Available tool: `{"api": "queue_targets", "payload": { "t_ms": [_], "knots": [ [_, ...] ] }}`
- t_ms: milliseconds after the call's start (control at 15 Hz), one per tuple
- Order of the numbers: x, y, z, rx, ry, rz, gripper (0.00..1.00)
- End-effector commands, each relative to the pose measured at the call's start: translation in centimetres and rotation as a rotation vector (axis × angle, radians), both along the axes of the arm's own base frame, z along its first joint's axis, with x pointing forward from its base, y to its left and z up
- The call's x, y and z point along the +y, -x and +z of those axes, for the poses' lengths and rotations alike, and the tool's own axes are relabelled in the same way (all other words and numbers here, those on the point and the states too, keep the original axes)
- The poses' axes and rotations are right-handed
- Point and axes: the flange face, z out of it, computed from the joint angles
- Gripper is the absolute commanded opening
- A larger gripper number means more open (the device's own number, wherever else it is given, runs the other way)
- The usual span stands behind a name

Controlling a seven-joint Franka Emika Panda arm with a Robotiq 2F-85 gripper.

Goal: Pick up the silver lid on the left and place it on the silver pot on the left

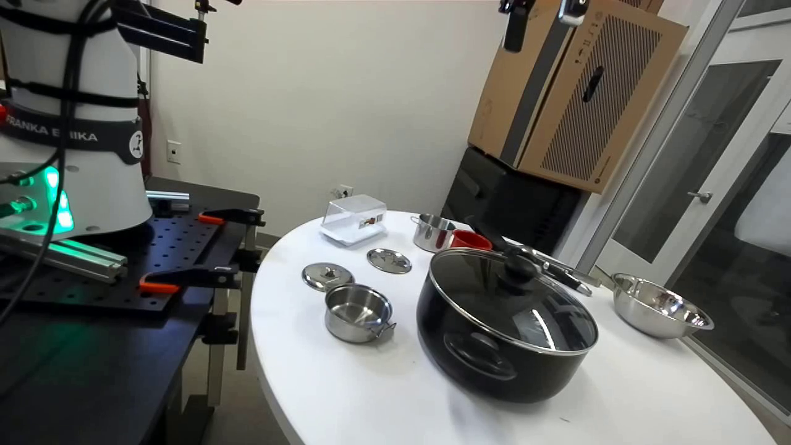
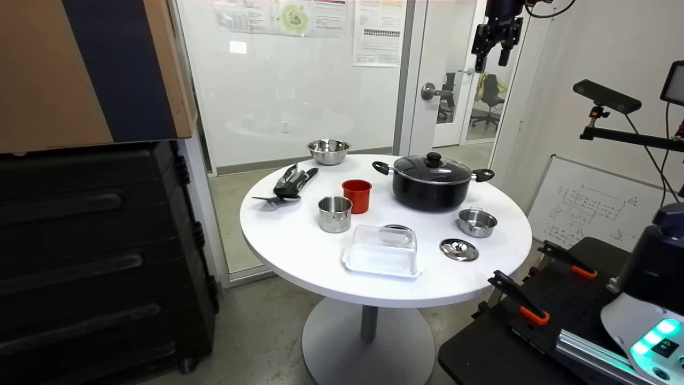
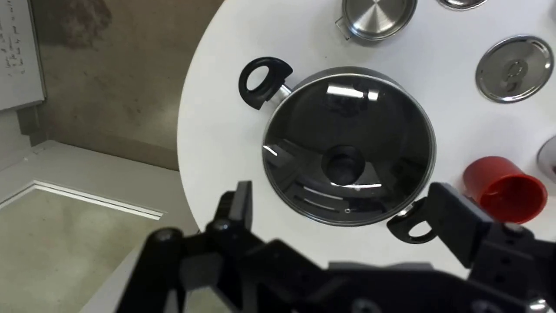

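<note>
Two near-identical small silver lids lie flat on the round table. One lid (image 1: 389, 261) is partly behind the clear box in an exterior view (image 2: 398, 227) and shows whole in the wrist view (image 3: 514, 69). The other lid (image 1: 327, 276) lies beside the wide steel pot (image 2: 458, 249). I cannot tell for certain which is the task's lid. The narrow silver pot (image 2: 335, 214) stands open and upright beside the red cup; it also shows at the wrist view's right edge (image 3: 549, 158). My gripper (image 3: 343, 204) is open and empty, high above the table (image 2: 492, 60).
The large black pot (image 1: 488, 364) with its glass lid lies below my gripper. The wide steel pot (image 1: 358, 327), red cup (image 2: 357, 198), clear box (image 2: 382, 254), utensils (image 2: 291, 184) and steel bowl (image 2: 328, 156) share the table. Cardboard boxes (image 1: 575, 93) stand behind.
</note>
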Motion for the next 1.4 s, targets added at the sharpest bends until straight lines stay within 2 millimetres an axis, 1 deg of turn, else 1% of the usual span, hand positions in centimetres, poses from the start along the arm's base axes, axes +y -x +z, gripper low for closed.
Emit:
{"api": "queue_targets", "payload": {
  "t_ms": [0,133,267,333,533,667,800,867,1000,1267,1333],
  "knots": [
    [3.9,-1.6,-3.5,0.020,-0.004,0.071,1.00],
    [6.3,-2.4,-6.0,0.035,-0.010,0.074,1.00],
    [8.7,-2.8,-8.8,0.051,-0.004,0.066,1.00],
    [10.4,-2.8,-10.5,0.053,-0.002,0.069,1.00],
    [14.1,-3.1,-14.3,0.021,-0.001,0.062,1.00],
    [16.3,-2.9,-16.3,0.016,0.006,0.087,1.00],
    [17.6,-2.8,-17.1,0.037,0.026,0.150,1.00],
    [16.9,-2.8,-16.7,0.049,0.005,0.121,1.00],
    [17.6,-2.7,-17.3,0.058,0.010,0.142,1.00],
    [17.6,-2.7,-17.2,0.058,0.012,0.143,1.00],
    [17.7,-2.6,-17.6,0.058,0.005,0.132,1.00]
  ]
}}
